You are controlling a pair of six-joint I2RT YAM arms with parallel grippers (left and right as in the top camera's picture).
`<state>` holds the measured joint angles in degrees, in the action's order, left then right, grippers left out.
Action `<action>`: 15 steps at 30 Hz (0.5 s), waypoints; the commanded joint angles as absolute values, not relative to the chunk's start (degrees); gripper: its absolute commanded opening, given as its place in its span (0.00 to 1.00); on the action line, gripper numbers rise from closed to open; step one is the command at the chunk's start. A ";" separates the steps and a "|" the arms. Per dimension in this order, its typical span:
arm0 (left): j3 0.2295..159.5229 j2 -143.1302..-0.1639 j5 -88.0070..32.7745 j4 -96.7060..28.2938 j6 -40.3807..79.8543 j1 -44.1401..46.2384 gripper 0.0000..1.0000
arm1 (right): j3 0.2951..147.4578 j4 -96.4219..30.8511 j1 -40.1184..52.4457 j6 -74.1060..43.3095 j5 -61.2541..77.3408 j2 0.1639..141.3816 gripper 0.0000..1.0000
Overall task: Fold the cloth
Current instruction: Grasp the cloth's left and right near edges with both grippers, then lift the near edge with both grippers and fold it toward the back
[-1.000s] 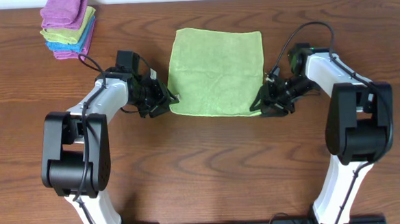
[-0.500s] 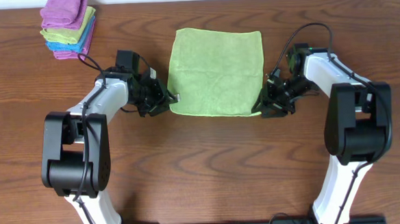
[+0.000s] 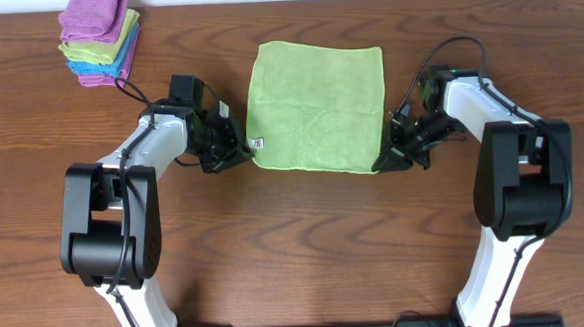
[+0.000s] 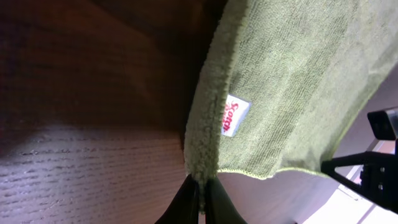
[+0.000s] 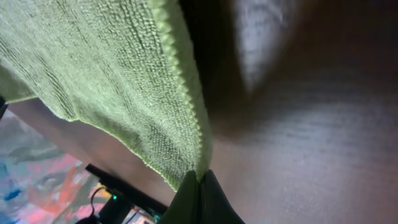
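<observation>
Both pincers [image 3: 245, 146] [image 3: 381, 162] tight on cloth [image 3: 317, 102] corners

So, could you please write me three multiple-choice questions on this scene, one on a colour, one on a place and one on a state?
1. What colour is the spread cloth?
A. purple
B. blue
C. lime green

2. Where is the stack of folded cloths?
A. at the far left of the table
B. between the two arms
C. on top of the spread cloth

3. How do the left tool and the right tool stand?
A. both open
B. both shut on the near corners of the spread cloth
C. one open, one shut

Answers:
1 C, it shows lime green in every view.
2 A, the overhead view has the stack by the far left edge.
3 B, each wrist view shows the fingers pinched together on a corner.
</observation>
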<state>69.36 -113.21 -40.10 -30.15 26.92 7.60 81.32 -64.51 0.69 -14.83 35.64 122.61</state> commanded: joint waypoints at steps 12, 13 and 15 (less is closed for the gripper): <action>69.49 -103.98 -35.16 -41.87 23.18 9.32 0.06 | 81.32 -64.47 -3.42 -12.99 31.22 115.39 0.02; 69.49 -103.98 -35.14 -42.72 23.18 10.35 0.06 | 81.32 -64.47 -3.01 -13.02 31.00 115.39 0.02; 69.49 -103.88 -35.11 -42.74 23.88 11.84 0.06 | 81.32 -63.90 -2.35 -13.04 31.03 115.39 0.02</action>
<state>69.36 -104.25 -36.67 -42.33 24.10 10.09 81.30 -64.25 -3.18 -14.00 31.92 115.98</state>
